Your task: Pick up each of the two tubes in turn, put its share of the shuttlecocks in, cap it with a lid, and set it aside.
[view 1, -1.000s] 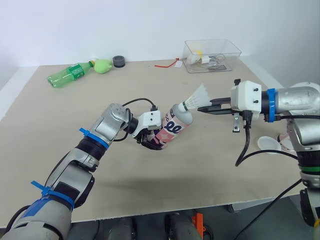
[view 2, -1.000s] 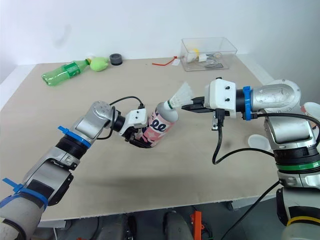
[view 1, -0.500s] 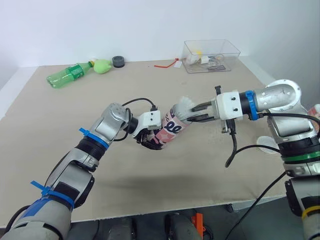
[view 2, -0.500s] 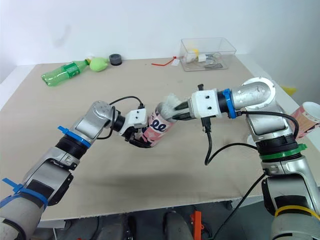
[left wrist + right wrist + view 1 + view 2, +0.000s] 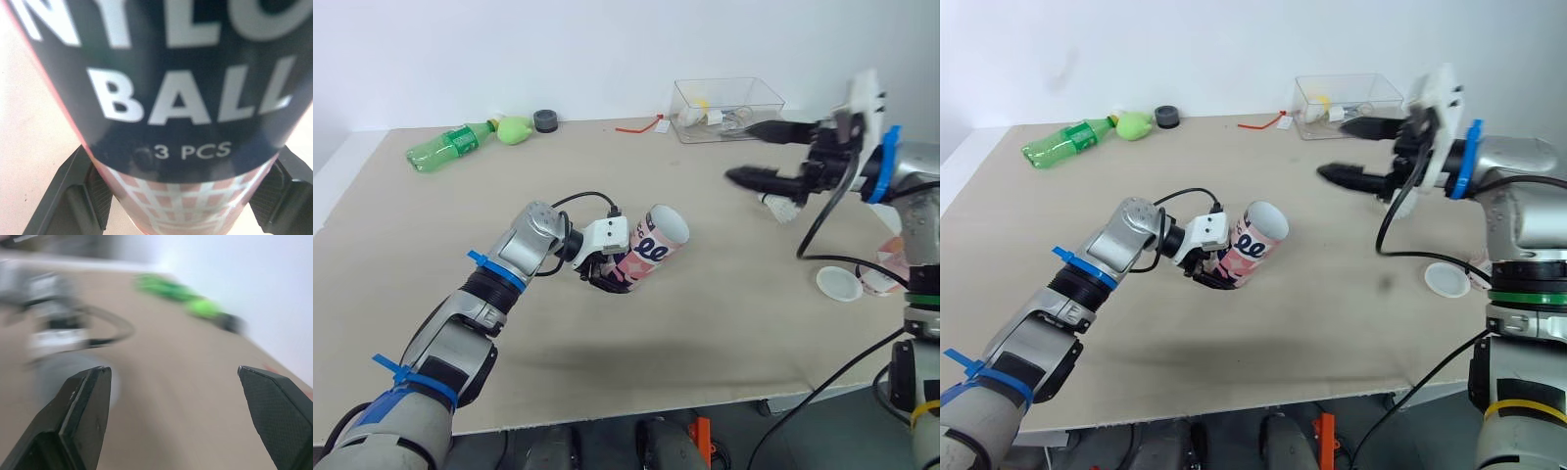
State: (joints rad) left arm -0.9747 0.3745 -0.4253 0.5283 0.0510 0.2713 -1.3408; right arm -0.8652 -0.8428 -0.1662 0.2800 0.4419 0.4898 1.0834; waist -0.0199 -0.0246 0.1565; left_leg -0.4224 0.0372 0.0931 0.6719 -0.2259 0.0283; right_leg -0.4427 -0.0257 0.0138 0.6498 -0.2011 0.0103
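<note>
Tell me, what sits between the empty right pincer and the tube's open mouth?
Nothing: bare tabletop separates the right pincer from the tube, per both eye views.

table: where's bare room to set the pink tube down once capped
Widest bare patch: the front strip of the tan table, between the left gripper holding the pink patterned tube and the round white plastic lid. Also bare: the left side, nearer than the green plastic bottle. Crowded: the far edge by the clear plastic box, and the right edge around the lid.
</note>
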